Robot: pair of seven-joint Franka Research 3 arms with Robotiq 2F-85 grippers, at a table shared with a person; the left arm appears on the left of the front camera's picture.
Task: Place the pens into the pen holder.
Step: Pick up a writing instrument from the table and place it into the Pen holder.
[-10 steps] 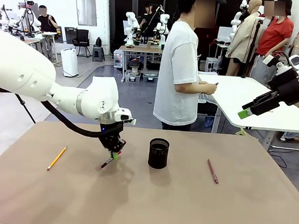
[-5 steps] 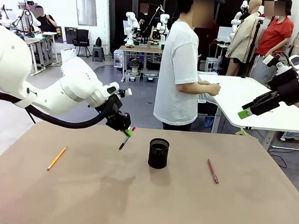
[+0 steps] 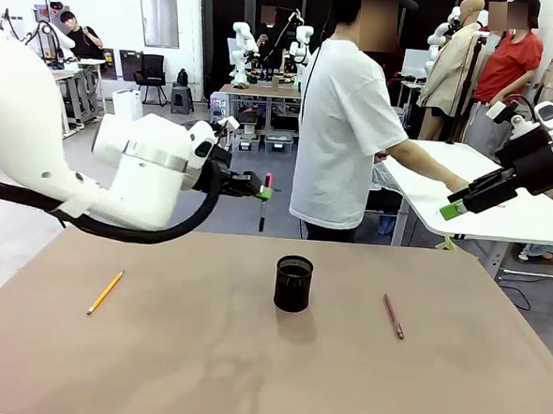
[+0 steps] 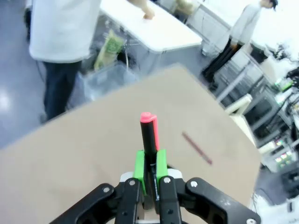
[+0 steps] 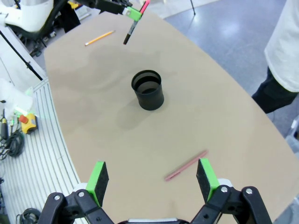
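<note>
My left gripper (image 3: 263, 192) is shut on the dark pen with red tips (image 3: 263, 206), which hangs upright in the air to the left of and above the pen holder (image 3: 293, 283). In the left wrist view the pen (image 4: 149, 133) sticks up between my green pads (image 4: 139, 165). The yellow-orange pencil (image 3: 105, 291) lies at the table's left. The reddish-brown pen (image 3: 394, 316) lies to the right of the black mesh cup. My right gripper (image 3: 452, 206) stands open, high at the right, off the table. In the right wrist view I see the cup (image 5: 148, 89), the reddish pen (image 5: 186, 165) and the pencil (image 5: 99, 38).
A person in a white shirt (image 3: 342, 136) stands beyond the table's far edge, reaching toward a white side table (image 3: 484, 192) at the right. The brown tabletop (image 3: 267, 357) is bare in front of the cup.
My left gripper has lifted the dark pen off the table, carried it up and right, and turned it upright. The person has turned toward the side table. The right arm has not moved.
</note>
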